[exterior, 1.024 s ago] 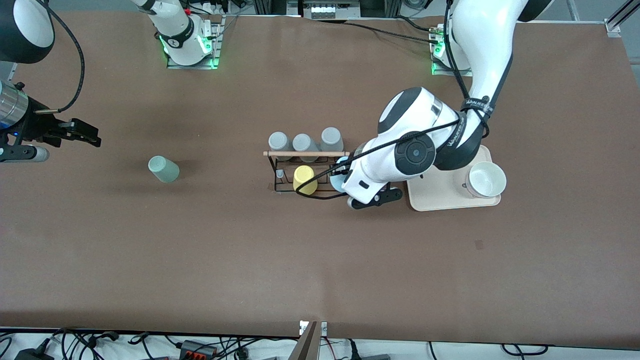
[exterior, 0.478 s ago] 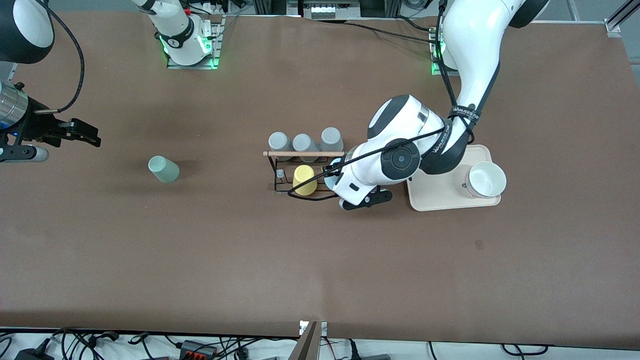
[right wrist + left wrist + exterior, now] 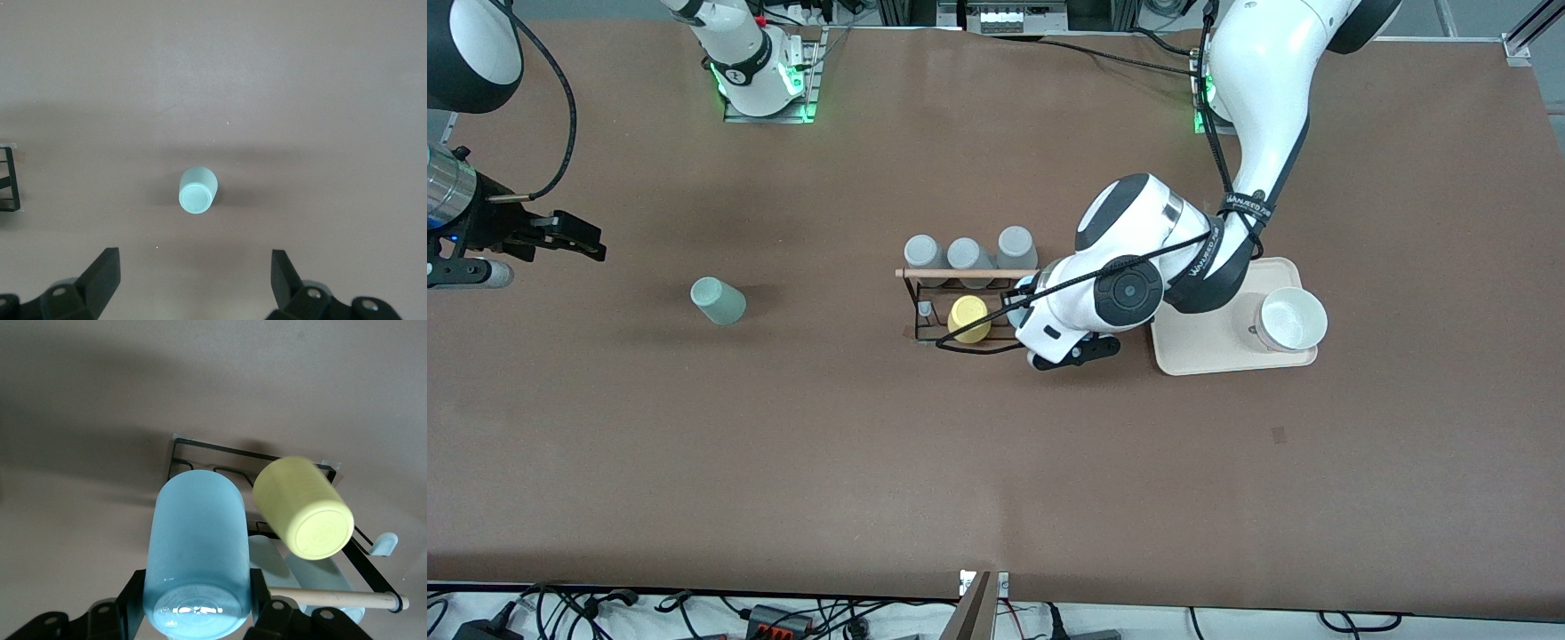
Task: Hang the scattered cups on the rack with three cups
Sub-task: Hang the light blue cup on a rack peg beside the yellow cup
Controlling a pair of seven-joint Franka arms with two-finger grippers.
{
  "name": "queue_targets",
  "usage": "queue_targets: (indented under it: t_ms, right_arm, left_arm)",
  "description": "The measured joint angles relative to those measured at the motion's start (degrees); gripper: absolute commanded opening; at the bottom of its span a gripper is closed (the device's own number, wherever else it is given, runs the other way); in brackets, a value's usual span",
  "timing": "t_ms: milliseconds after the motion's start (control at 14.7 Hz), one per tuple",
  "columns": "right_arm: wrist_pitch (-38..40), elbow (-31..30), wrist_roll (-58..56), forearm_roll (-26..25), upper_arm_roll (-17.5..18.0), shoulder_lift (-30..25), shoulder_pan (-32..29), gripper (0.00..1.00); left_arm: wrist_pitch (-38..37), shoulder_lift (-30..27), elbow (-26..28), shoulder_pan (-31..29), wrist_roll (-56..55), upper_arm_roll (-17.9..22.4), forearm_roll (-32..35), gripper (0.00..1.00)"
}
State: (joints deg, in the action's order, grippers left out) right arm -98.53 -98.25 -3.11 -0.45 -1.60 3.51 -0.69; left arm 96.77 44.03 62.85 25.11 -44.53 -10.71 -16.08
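Observation:
My left gripper [image 3: 1024,313] is shut on the light blue cup [image 3: 198,547] and holds it tilted over the rack's end toward the left arm, beside the yellow cup [image 3: 967,319]. A sliver of the blue cup shows in the front view [image 3: 1015,309]. The black wire rack [image 3: 914,307] has a wooden rod [image 3: 969,273] across its top and three grey cups [image 3: 964,253] on it. The rack's frame shows in the left wrist view [image 3: 220,457]. The mint green cup [image 3: 718,300] lies on the table toward the right arm's end. My right gripper [image 3: 193,267] is open and waits in the air near it [image 3: 197,190].
A cream tray [image 3: 1200,351] with a white bowl [image 3: 1289,318] sits beside the rack toward the left arm's end, partly under the left arm. Cables run along the table edge nearest the front camera.
My left gripper has moved with the blue cup toward the rack, closer to the yellow cup. The right arm and the mint cup have not moved.

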Motion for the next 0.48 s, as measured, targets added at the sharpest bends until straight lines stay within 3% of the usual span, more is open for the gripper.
queue_targets:
  t_ms: [478]
  right_arm:
    - [0.0,0.0,0.0,0.0,0.0,0.0,0.0,1.00]
  left_arm:
    - [1.1,0.6,-0.3,1.7,0.0,0.0,0.0,0.01]
